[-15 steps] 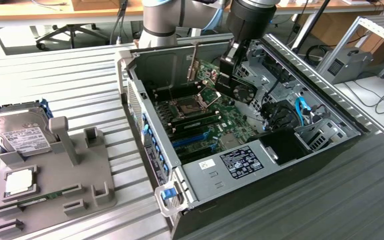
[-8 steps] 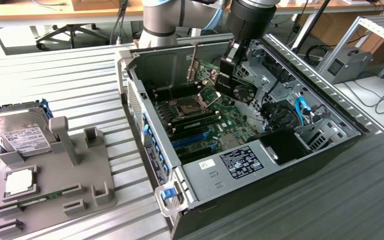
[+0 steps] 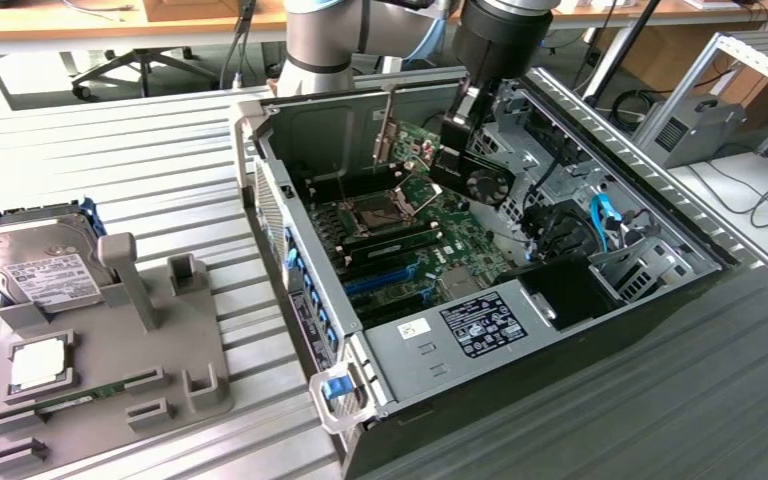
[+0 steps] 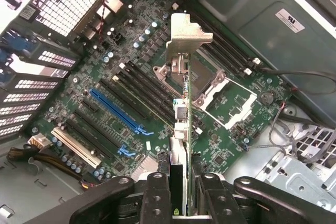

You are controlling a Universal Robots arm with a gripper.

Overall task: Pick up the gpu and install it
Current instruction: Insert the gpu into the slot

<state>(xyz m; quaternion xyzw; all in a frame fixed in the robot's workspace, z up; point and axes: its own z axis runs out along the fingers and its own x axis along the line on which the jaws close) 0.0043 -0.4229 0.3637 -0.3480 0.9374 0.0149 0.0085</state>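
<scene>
In the exterior view, the gpu (image 3: 480, 178) is seen in the upper centre of the frame, held tilted above the motherboard (image 3: 471, 250) inside the open computer case (image 3: 398, 355). A green board with a black round fan on its face is shown, and a silver bracket is carried at the end toward the exterior view's left. The card is pinched from above by the gripper (image 3: 468, 118), which is closed against its two faces. Whether the lower edge touches a slot cannot be made out. A black sticker (image 3: 482, 327) with white print is seen on the case's metal cover; its text cannot be read. At the exterior view's left, a hard drive (image 3: 35, 268) with a white label is rested at the far end of a grey holder (image 3: 124, 385).

In the wrist view, the gpu (image 4: 181, 129) is seen edge-on as a thin strip, with its silver bracket at the far end. It is clamped from both sides by the gripper (image 4: 184, 205). The motherboard (image 4: 105, 77) is spread beneath, with a blue slot (image 4: 118, 111) beside the card. A white label (image 4: 290, 20) is stuck on the case wall, printed with a dark mark, perhaps two letters.
</scene>
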